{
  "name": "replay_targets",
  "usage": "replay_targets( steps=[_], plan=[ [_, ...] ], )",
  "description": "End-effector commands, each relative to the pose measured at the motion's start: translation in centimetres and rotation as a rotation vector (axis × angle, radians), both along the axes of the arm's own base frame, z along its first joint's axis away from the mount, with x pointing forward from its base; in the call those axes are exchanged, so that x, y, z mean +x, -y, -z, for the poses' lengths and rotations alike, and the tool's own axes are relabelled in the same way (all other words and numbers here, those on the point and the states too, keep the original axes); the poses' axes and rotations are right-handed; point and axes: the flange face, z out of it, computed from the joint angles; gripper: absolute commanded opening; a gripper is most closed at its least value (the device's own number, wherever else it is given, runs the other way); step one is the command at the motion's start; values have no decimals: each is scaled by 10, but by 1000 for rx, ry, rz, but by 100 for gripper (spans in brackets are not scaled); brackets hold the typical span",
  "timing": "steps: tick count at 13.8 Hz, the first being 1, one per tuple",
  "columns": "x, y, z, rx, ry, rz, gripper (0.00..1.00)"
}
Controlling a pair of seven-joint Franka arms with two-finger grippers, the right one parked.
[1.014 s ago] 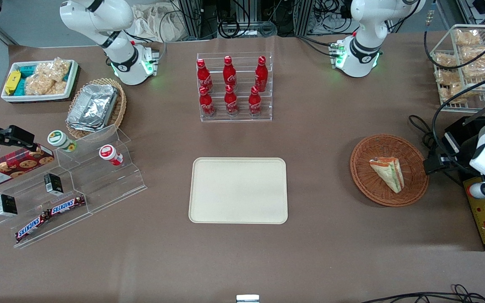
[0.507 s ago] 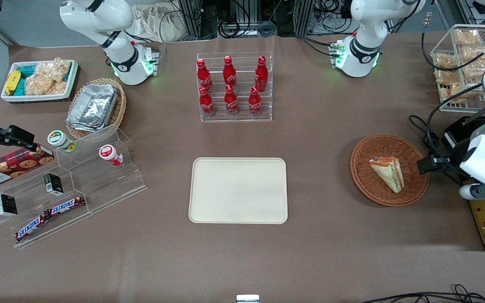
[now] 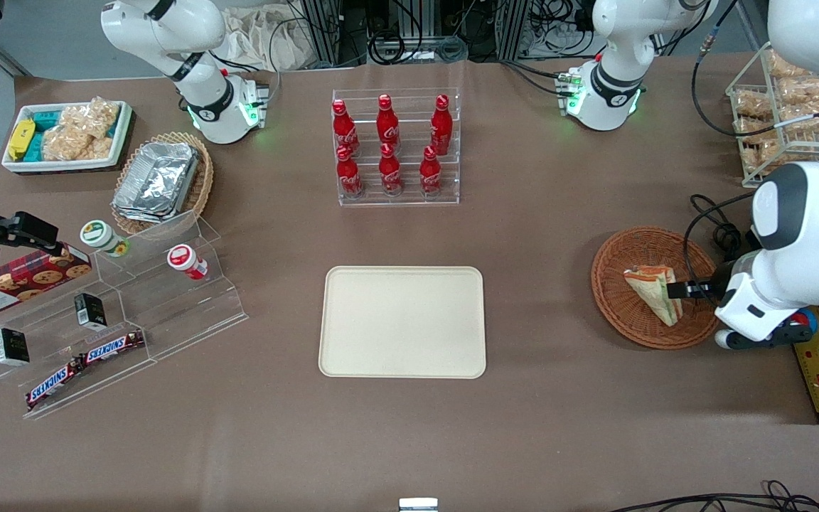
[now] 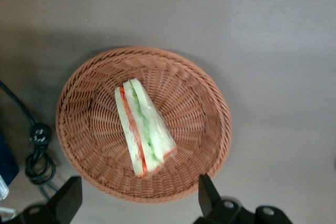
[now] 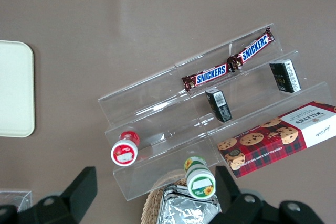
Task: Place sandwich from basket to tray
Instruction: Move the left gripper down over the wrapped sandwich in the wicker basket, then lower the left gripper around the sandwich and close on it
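Table [image 3: 566, 427]: brown surface; the basket serves as landmark for all positions below.
Tray [image 3: 402, 321]: cream, flat, low rim, nothing on it. Lies well apart from the basket, toward the parked arm's end of the table.
Basket [image 3: 630, 313]: round reddish-brown wicker, shallow, upright on the table. Rim [image 4: 220, 124] intact all round in the wrist view.
Bottle rack [image 3: 395, 146]: 6 red bottles in 2 rows, farther from the front camera than the basket; not involved.
Gripper [image 4: 139, 200]: hangs above the basket's edge on the working arm's side, 2 fingers spread wide and holding nothing, one fingertip [image 4: 71, 198] on either side of the basket's rim. In the front view its dark tip [image 3: 690, 289] shows just beside the sandwich.
Sandwich [image 3: 657, 293]: 1 wedge lying on its side in the basket, near the middle, cut edge with red and green layers up [image 4: 143, 129]. Not yet gripped.
Step in hand: approach for the grasp, by my judgement.
Recommendation: centre over the wedge, align the fingers across its 2 flat bread faces, descend without catching the wicker rim, close gently since the bread looks soft.
Risk: a grip at the narrow point may slip.
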Motion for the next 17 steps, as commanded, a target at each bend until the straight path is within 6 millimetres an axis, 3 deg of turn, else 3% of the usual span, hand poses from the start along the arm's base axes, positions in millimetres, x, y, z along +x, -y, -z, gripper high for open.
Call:
replay_targets(
  steps=[1, 7, 10, 12, 13, 15, 17],
  plan=[
    [-17, -12, 30, 12, 19, -99, 99],
    [-33, -15, 107, 20, 94, -333, 99],
    [-52, -12, 141, 18, 91, -324, 98],
    [-57, -17, 152, 16, 99, -331, 93],
    [-56, -16, 151, 15, 101, -330, 85],
    [-55, -17, 146, 17, 104, -329, 46],
    [-54, -18, 135, 27, 88, -326, 15]
  ],
)
